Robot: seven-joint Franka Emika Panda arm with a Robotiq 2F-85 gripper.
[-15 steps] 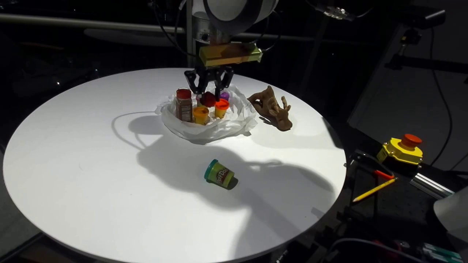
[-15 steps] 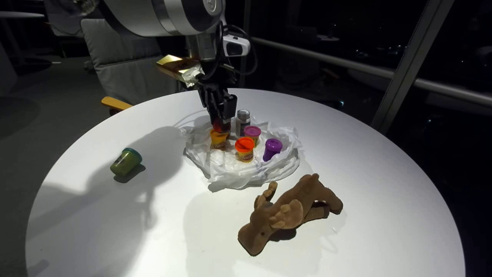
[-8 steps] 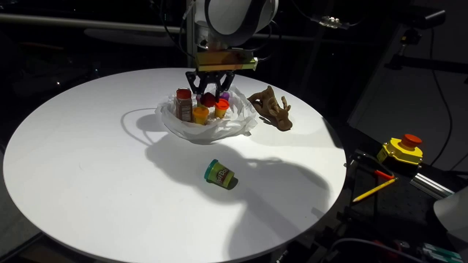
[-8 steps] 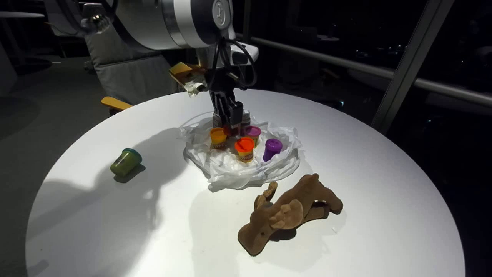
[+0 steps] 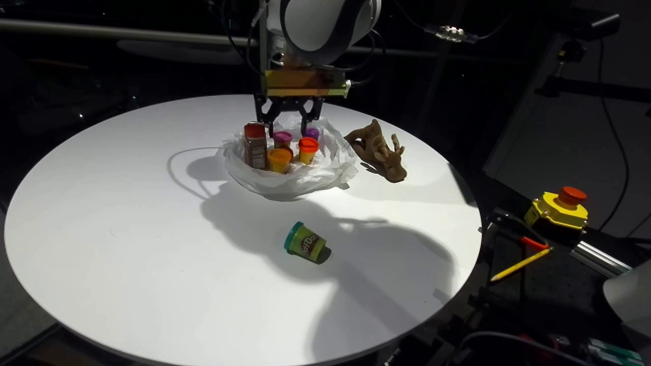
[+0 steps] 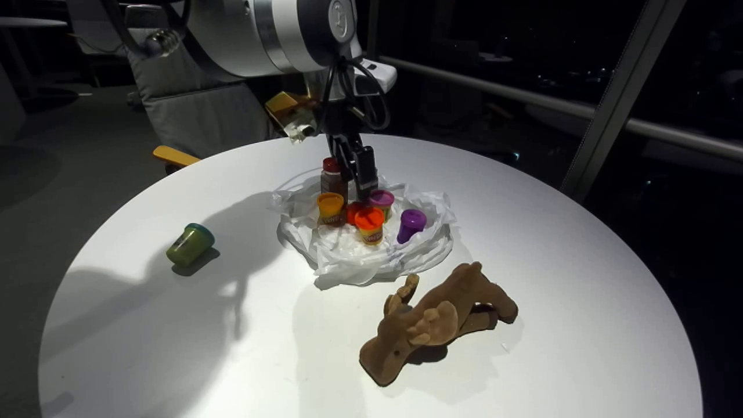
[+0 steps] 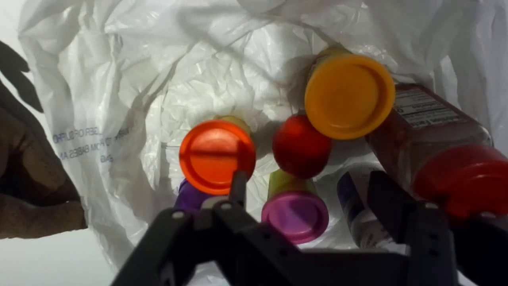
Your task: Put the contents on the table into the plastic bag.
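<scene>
Raising the end effector (image 5: 287, 133) straight up, spread and empty, should spare the bag (image 5: 285, 188) and red-capped bottle (image 5: 256, 147) a knock, I'd say.

In an exterior view, my table (image 5: 127, 284) bore a bag (image 5: 305, 186) and toy moose (image 5: 374, 138) toward its far edge. A green tub (image 5: 306, 244) lay tipped nearer the front.

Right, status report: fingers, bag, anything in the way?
Fingers open over the bag, holding nothing. Red ball inside it. Green tub and moose out on the table. Jar close by, possible snag.
</scene>
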